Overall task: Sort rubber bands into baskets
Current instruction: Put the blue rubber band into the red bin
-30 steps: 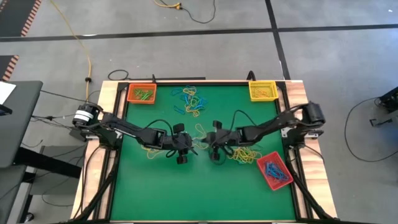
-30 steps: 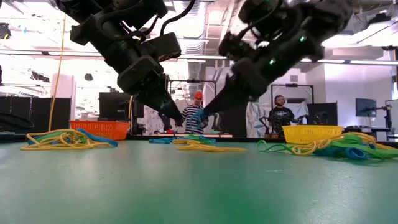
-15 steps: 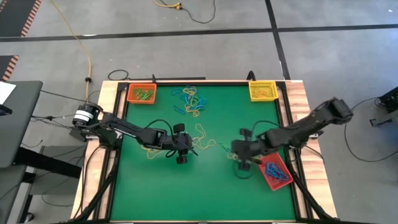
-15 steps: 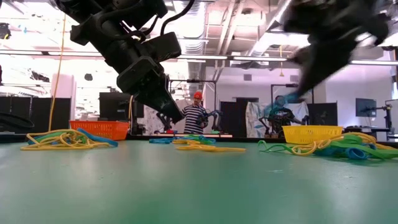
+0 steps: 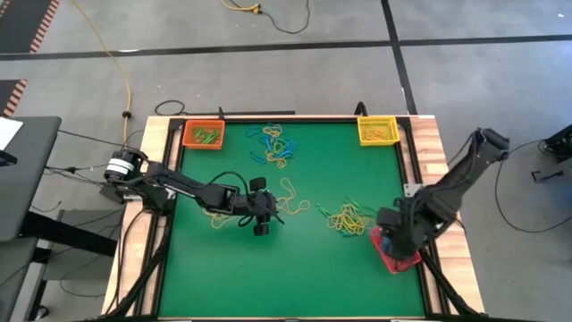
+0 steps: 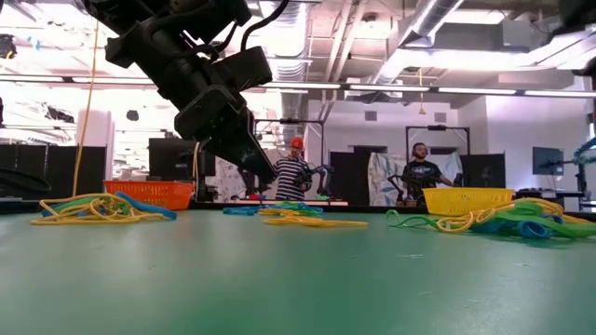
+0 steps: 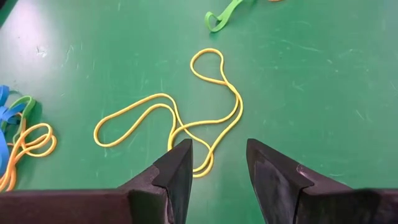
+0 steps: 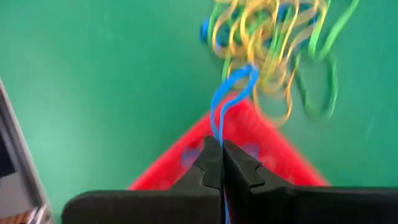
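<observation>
Carrying a blue band to the red basket

R gripper (image 8: 214, 155) is pinched together on a blue rubber band (image 8: 230, 93), loop dangling ahead of the tips, right above the red basket (image 5: 398, 259) at the table's near-right corner. Judging by that, blue goes in red and the drop is next; fingers need only part.

L gripper (image 7: 214, 162) hangs mid-table w/ fingers apart, holding nothing, straddling a long yellow band (image 7: 186, 118) flat on the green mat (image 5: 295, 268), prob. lined up as its next pick.

Other bands: mixed pile (image 5: 349, 217) just beside the red basket, another cluster (image 5: 275, 143) near the far edge btwn the orange basket (image 5: 204, 135) and yellow basket (image 5: 378, 131).
</observation>
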